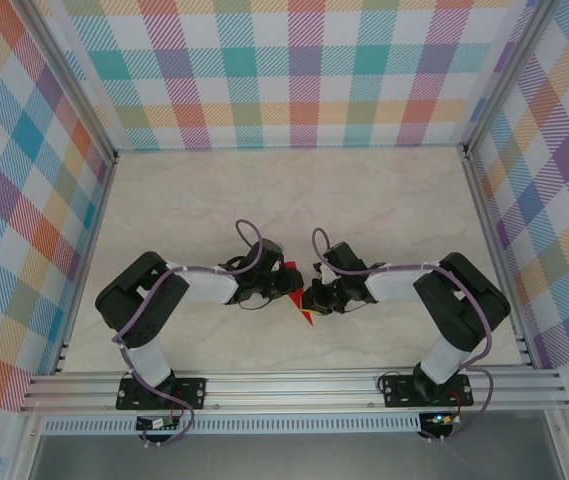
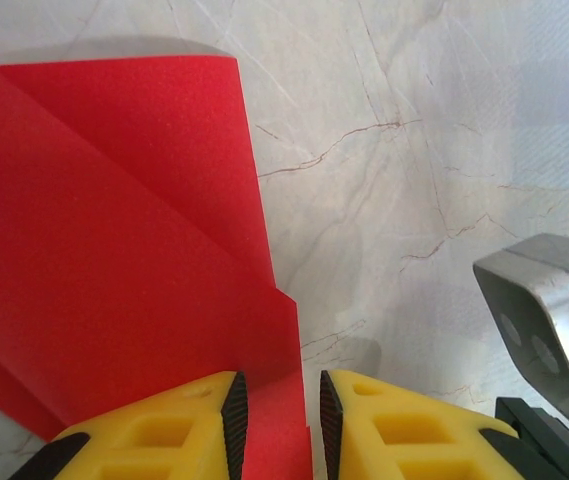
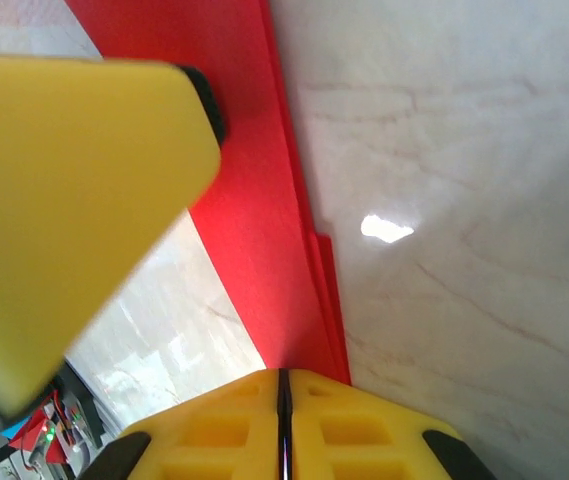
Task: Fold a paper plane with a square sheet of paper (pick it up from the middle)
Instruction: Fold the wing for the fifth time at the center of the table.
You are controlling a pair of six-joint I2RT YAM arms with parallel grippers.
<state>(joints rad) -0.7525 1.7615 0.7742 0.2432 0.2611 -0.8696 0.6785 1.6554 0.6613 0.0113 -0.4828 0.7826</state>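
The square sheet of paper point(image 2: 114, 250) is bright red and folded into long layered flaps with a stepped edge. It lies between the two grippers at mid-table point(image 1: 305, 316). My left gripper point(image 2: 283, 410) stands with its jaws a little apart, straddling the sheet's right edge; a sliver of table shows beside the right pad. My right gripper point(image 3: 284, 385) is shut, and the red folded strip point(image 3: 264, 200) runs straight into its closed fingertips. From above, the left gripper point(image 1: 286, 283) and right gripper point(image 1: 311, 296) meet nose to nose over the paper.
The white marbled table point(image 1: 294, 200) is walled by checked panels point(image 1: 294, 70) at the back and sides. An aluminium rail point(image 1: 294, 385) runs along the near edge. A grey part of the right arm point(image 2: 544, 310) sits close beside my left fingers, and a left finger point(image 3: 64, 200) looms in the right wrist view.
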